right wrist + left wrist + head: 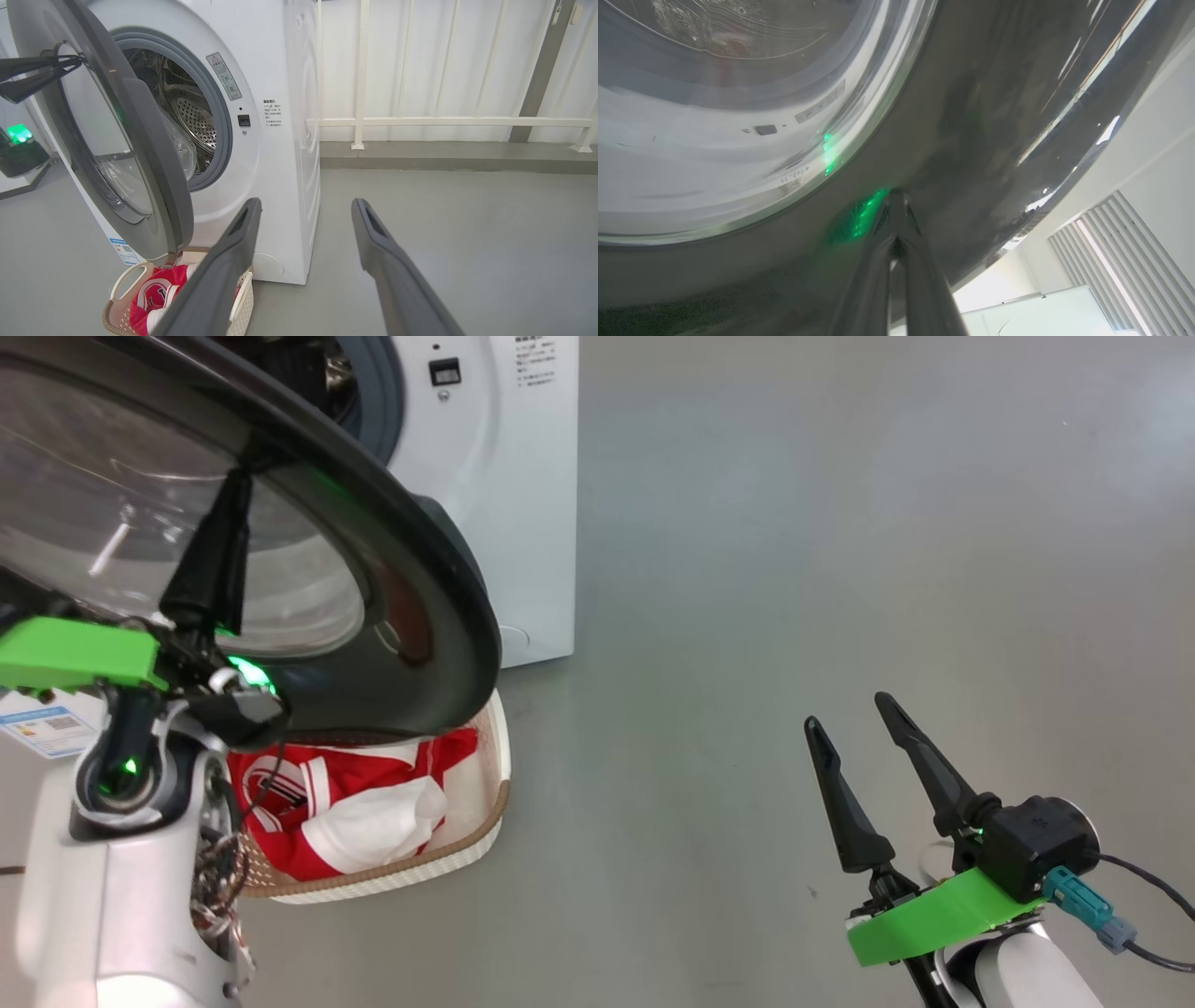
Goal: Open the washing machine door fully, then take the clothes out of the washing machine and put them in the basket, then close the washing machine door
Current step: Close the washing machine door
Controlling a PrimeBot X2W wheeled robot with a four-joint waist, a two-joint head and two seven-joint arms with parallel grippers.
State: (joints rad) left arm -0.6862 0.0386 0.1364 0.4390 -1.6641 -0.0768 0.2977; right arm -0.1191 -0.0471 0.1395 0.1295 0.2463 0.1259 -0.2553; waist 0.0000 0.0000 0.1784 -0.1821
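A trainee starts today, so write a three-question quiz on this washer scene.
1. True or false: the clothes lie in the basket.
2. The right tool is: A) open and empty, B) shut on clothes.
3. Fill in: the left tool has its tips against the ____.

Key: 1 true. 2 A. 3 door.

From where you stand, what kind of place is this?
Probably a plain laundry or test area: a white washing machine on bare grey floor, a basket of clothes at its foot, white railing behind.
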